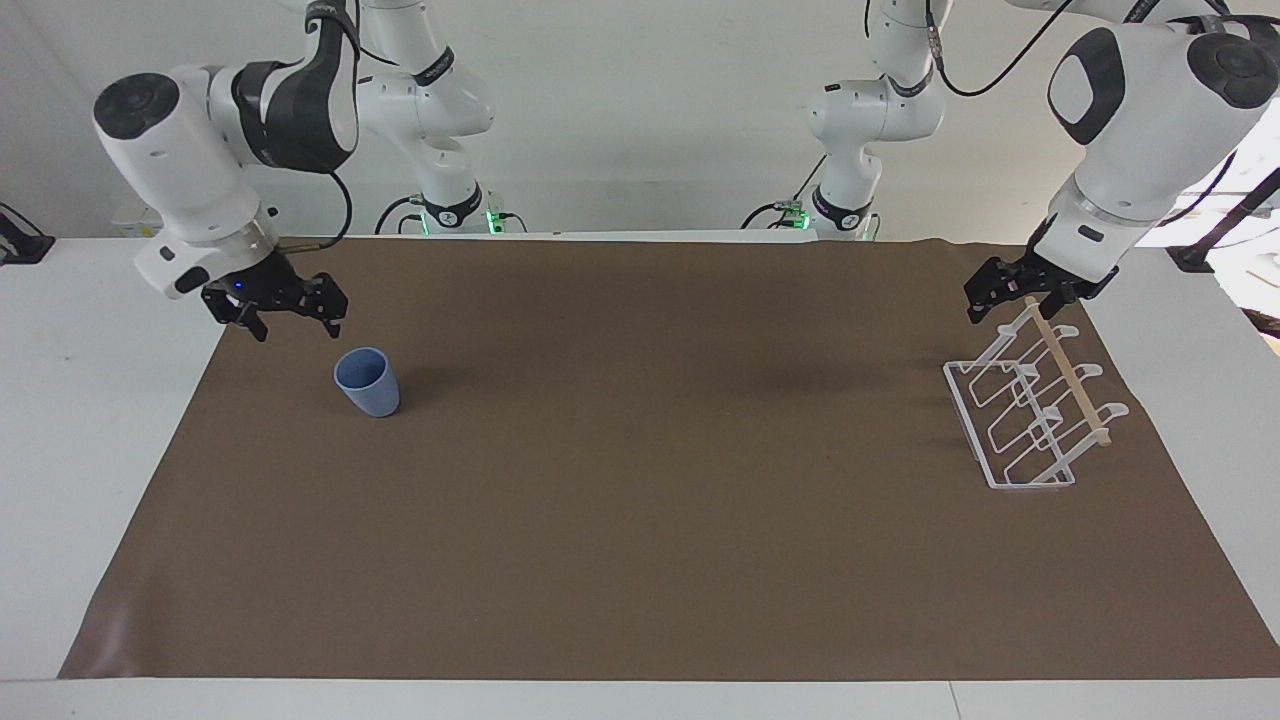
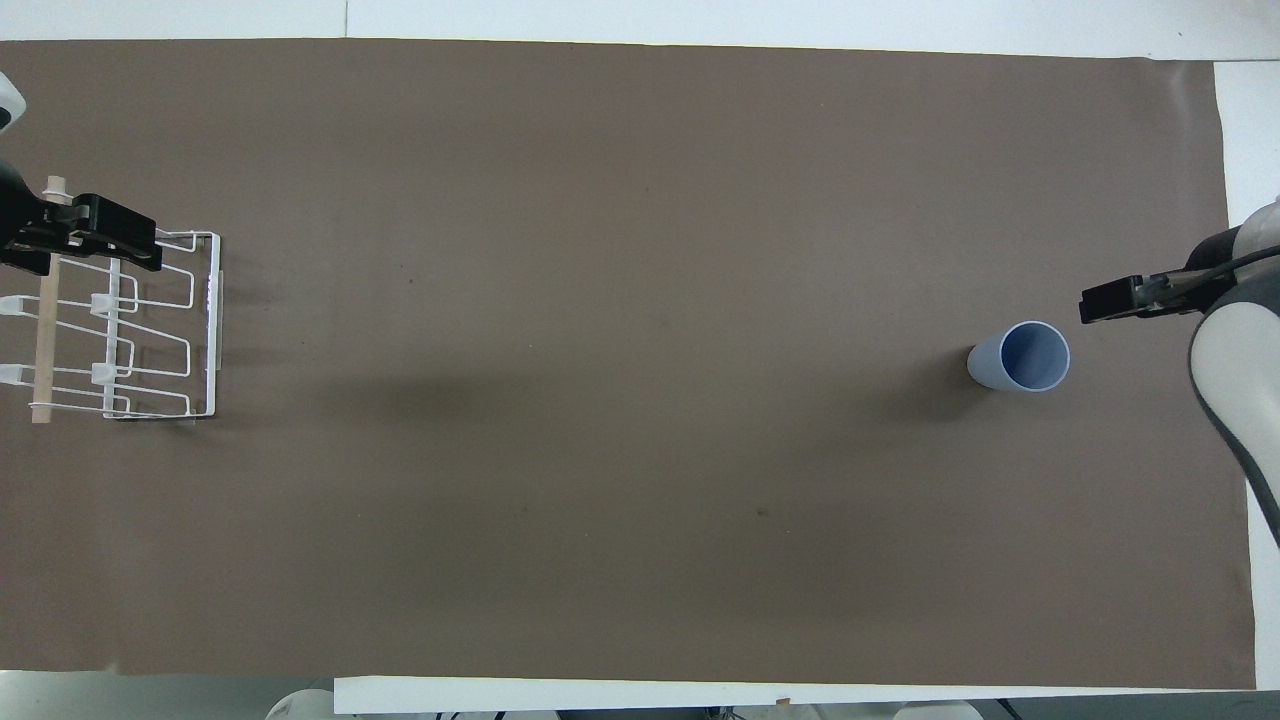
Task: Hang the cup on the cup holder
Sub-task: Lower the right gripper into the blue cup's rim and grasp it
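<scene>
The light-blue cup (image 1: 367, 382) stands upright, mouth up, on the brown mat toward the right arm's end; it also shows in the overhead view (image 2: 1020, 356). The white wire cup holder (image 1: 1030, 415) with its pale wooden rod stands toward the left arm's end and shows in the overhead view too (image 2: 150, 330). My right gripper (image 1: 292, 318) is open and empty, well above the mat beside the cup and apart from it; one finger (image 2: 1110, 300) shows from above. My left gripper (image 1: 1012, 298) is open and empty, just above one end of the rod (image 2: 60, 235).
A brown mat (image 1: 640, 560) covers most of the white table (image 1: 80, 400). Two further white arm bases (image 1: 440, 120) stand at the robots' edge of the table.
</scene>
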Controlling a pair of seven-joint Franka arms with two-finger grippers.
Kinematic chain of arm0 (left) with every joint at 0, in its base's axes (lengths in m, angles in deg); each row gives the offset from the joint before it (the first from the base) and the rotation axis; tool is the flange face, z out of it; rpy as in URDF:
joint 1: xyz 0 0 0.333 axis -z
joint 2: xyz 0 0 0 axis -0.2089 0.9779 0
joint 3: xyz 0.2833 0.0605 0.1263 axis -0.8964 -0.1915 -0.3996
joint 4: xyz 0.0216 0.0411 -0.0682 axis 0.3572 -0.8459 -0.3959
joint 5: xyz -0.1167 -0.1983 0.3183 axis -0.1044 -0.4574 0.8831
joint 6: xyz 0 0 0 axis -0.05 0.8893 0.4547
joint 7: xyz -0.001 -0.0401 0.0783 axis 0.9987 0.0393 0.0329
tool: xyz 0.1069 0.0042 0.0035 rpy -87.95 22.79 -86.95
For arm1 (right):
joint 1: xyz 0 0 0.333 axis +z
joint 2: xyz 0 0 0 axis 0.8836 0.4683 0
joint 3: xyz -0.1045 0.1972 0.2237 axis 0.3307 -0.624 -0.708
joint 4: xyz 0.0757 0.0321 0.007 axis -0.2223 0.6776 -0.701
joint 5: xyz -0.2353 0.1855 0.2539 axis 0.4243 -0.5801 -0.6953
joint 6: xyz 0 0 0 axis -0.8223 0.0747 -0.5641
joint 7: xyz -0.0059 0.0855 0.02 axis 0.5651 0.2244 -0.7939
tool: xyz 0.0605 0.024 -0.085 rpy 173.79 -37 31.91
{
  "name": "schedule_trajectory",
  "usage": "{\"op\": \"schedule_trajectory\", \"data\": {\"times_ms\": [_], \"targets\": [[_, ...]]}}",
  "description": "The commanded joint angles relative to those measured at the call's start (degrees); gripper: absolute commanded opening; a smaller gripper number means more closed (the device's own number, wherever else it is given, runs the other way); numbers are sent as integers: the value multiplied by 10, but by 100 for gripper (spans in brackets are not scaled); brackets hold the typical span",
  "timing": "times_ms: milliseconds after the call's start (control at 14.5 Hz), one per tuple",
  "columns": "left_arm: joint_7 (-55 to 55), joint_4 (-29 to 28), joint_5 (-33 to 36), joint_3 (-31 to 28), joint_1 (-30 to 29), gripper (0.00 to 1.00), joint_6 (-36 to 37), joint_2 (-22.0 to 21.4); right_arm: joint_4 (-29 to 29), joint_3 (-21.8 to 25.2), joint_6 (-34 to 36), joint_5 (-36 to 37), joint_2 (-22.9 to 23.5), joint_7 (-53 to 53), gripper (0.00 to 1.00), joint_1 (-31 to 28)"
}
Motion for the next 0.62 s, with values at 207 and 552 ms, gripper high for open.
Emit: {"op": "schedule_trajectory", "data": {"times_ms": [207,552], "targets": [[-7,-15,-1,-4,1,100,-14,-12,48,-4,-50,-13,35,-61,89,-18],[-10,-16,-1,-8,-7,100,0,-13,70,-4,-75,-53,58,-96,78,-21]]}}
